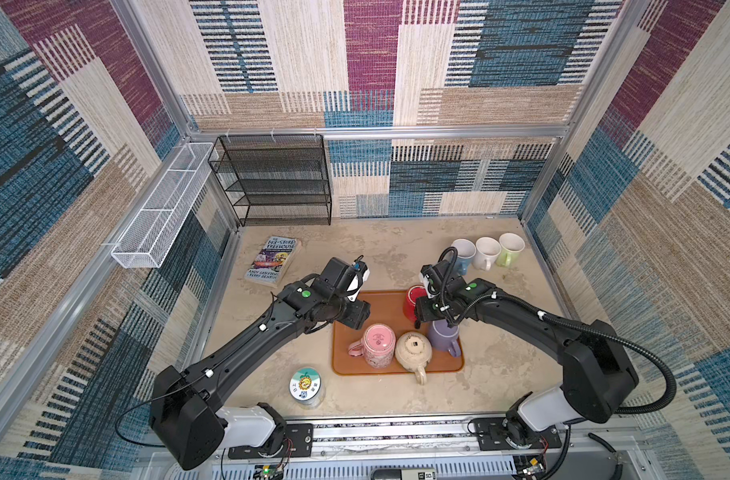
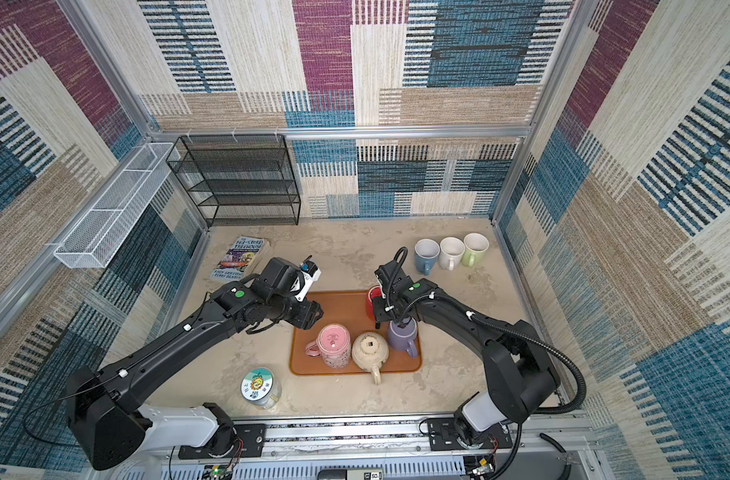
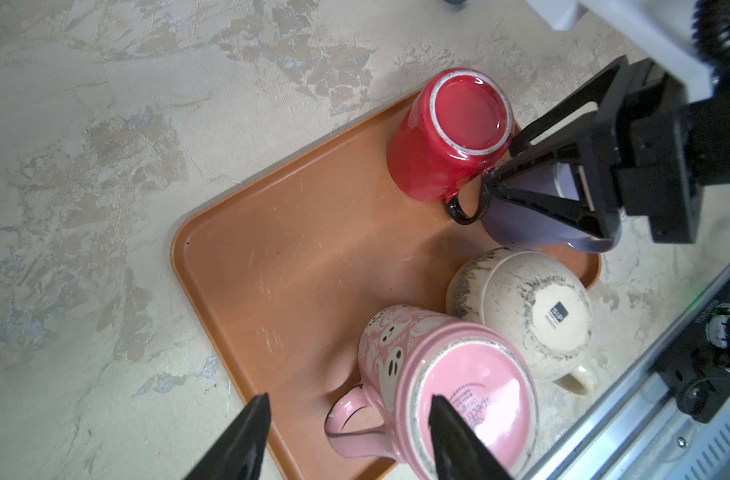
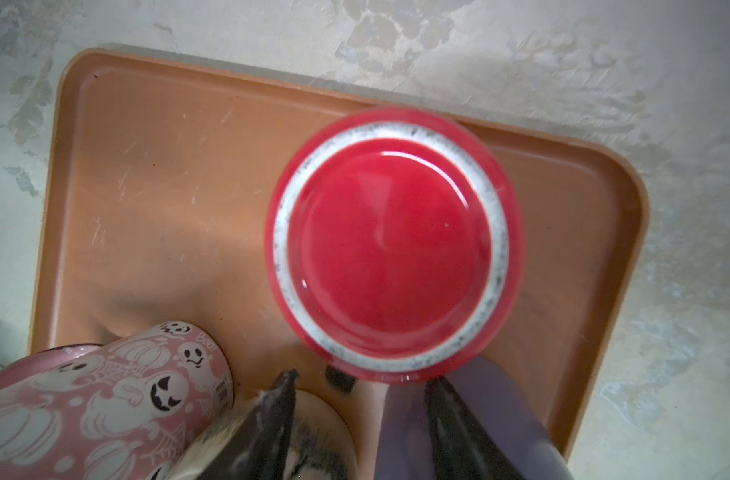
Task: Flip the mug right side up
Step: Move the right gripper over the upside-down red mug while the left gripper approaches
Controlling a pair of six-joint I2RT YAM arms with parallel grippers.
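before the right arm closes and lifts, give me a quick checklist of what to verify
1. Red mug base up on the tray: ok.
2. Its black handle between the right pincer jaws: ok.
3. Jaws shut on the handle: not ok, they stand apart.
4. Room beside the purple mug: not ok, it crowds the handle.
5. Left pincer out of the way: ok, open, empty, over the pink mug.
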